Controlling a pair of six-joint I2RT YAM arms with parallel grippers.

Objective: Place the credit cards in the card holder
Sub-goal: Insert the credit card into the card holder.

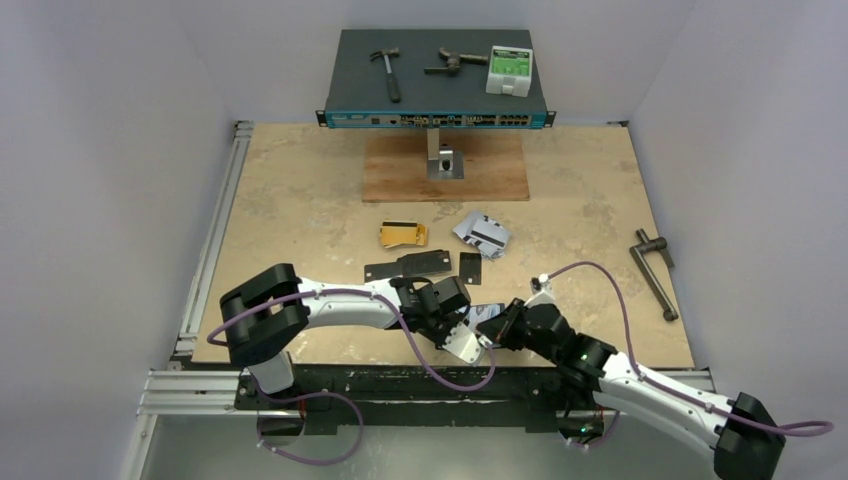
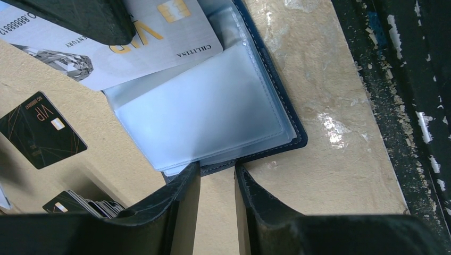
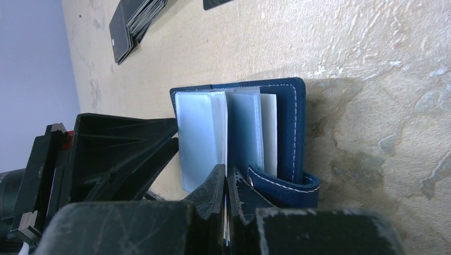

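The navy card holder lies open near the table's front edge, its clear sleeves fanned out and its snap tab curled beside them. My right gripper is shut on a silver VIP card, whose end lies among the sleeves. My left gripper is open, with bare table in the gap and its fingertips at the holder's near edge. More credit cards lie farther back: gold ones, silver ones and black ones.
A single black card and a small stack of black cards lie just behind the holder. A wooden board and a network switch carrying tools stand at the back. A metal crank lies at the right.
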